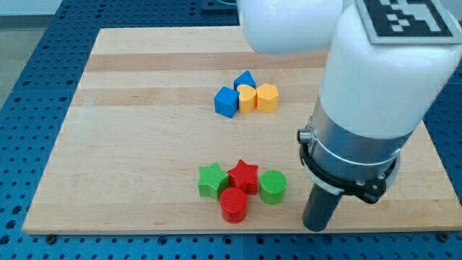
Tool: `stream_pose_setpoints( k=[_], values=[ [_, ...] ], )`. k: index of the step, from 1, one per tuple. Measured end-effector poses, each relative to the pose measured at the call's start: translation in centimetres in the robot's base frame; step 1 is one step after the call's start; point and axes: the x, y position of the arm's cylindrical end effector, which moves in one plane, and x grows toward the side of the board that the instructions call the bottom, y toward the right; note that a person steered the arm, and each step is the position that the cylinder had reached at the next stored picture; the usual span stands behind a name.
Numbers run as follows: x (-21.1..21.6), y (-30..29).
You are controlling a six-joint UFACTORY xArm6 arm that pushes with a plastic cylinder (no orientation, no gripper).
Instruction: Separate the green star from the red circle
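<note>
The green star [211,180] lies near the view's bottom, at the left end of a tight cluster. The red circle [234,205] sits just below and right of it, touching it or nearly so. A red star [244,175] is right of the green star, and a green circle [273,187] is right of the red star. My tip [315,227] is at the view's bottom, right of the green circle and apart from it, well to the right of the red circle.
A blue cube [226,102], a blue triangle [245,79], a yellow heart-like block [247,98] and a yellow hexagon [267,97] cluster at the board's upper middle. The wooden board [130,144] ends just below my tip. The white arm [375,79] covers the right side.
</note>
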Motion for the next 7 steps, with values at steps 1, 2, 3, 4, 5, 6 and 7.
stream_pose_setpoints(
  k=[1, 2, 3, 4, 5, 6, 7],
  values=[
    [0.0, 0.0],
    [-0.1, -2.7],
    [-0.3, -6.0],
    [-0.3, -7.2],
    [-0.3, -9.8],
    [-0.3, -12.8],
    [-0.4, -15.6]
  ],
)
